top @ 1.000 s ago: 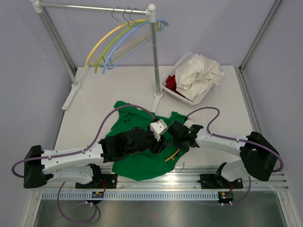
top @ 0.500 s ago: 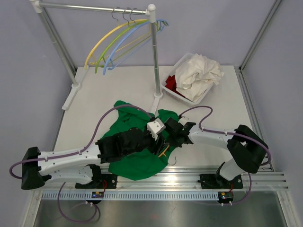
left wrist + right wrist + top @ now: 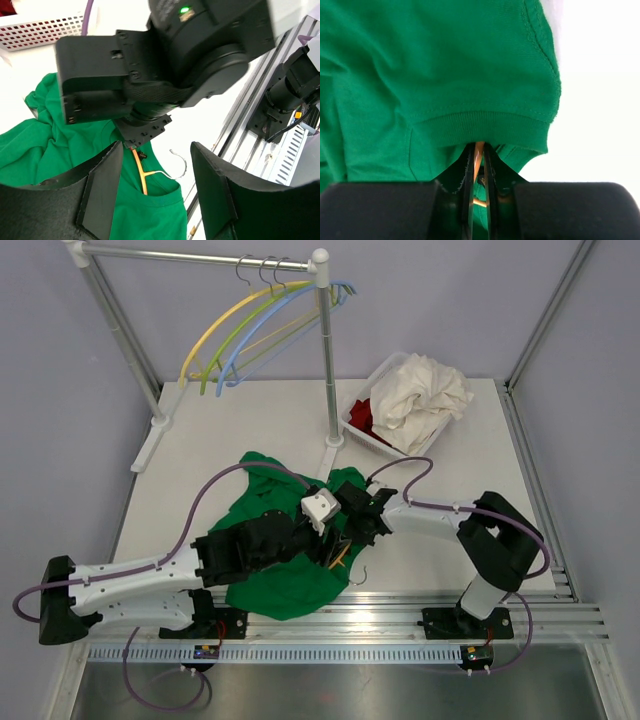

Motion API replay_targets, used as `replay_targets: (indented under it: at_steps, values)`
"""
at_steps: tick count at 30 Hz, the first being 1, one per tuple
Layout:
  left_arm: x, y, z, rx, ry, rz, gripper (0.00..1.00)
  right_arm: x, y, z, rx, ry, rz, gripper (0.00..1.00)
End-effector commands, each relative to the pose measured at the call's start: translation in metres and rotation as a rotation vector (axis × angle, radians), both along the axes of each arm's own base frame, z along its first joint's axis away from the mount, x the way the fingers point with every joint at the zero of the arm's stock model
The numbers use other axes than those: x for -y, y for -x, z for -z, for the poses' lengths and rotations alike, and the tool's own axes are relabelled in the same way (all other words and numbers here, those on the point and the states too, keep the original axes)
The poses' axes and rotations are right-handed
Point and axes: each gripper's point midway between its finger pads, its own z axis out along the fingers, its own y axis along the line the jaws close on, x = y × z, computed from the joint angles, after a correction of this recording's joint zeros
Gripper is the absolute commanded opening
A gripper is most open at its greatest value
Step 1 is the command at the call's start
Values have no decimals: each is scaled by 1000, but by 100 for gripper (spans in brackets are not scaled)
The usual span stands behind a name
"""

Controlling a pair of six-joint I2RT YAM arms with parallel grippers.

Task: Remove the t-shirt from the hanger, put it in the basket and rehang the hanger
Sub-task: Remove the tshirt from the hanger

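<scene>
T-shirt collar (image 3: 480, 127) overlaps right tool (image 3: 478, 152), pinched on orange hanger (image 3: 139, 168).

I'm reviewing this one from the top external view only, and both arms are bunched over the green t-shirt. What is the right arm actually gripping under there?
Observer: In the right wrist view, the right gripper has its fingers pinched on the orange hanger, right at the edge of the t-shirt collar.
Operator: Has the left one got any cloth?
Observer: No. The left gripper is open, with a finger on either side of the neck opening and nothing gripped.
Operator: Is the hanger out of the shirt?
Observer: Not yet. The left wrist view shows its orange stem running into the neck opening. Only the metal hook and the top of the stem are outside.
</scene>
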Motion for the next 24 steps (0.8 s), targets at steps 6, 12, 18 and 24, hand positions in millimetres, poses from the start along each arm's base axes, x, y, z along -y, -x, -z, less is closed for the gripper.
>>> replay_targets:
  at_steps: [6,12,18,24]
  values:
    - [-7,-2,-17,16,59,-24,60,36,36,56,-164,179,-88,22]
    - [-10,-1,-20,19,70,-25,60,36,43,88,-231,220,-140,10]
    - [-13,-2,-20,28,70,-29,61,34,34,55,-175,216,-116,0]
    - [4,5,-8,32,4,47,61,25,25,-23,-118,164,-100,0]
